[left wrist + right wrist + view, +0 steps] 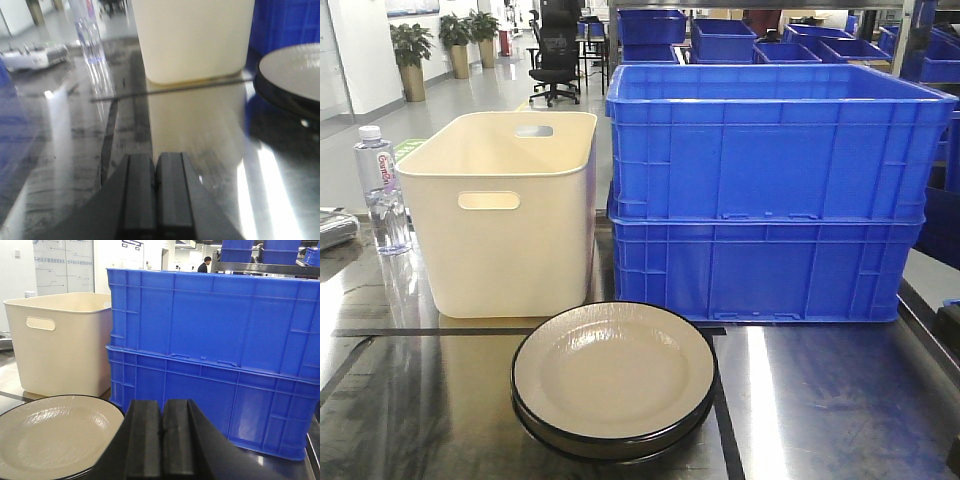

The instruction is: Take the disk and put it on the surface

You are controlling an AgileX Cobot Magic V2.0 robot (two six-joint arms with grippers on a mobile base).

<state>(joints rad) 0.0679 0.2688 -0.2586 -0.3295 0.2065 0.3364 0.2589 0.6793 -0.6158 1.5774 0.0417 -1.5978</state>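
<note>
2 stacked disks (pixel 613 380), bottle (pixel 381 190) in front and left wrist views.

- Left gripper (pixel 155 192): two dark grey, flat-faced rectangular fingers, matte, rising from a wider flared dark base.
- Right gripper (pixel 161 440): two black blocky fingers with rounded tops, on a sloping black base.

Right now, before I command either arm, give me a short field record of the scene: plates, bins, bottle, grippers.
plates: beige plate with black rim, stacked on at least one more, lying on the glossy tabletop, ungrasped
cream bin: cream tub with handle cutouts, behind the plates, to the left in the front view
blue crates: two stacked blue crates, behind the plates, to the right
water bottle: clear bottle, left of the tub
left gripper: shut, empty
right gripper: shut, empty, near the plates
</note>
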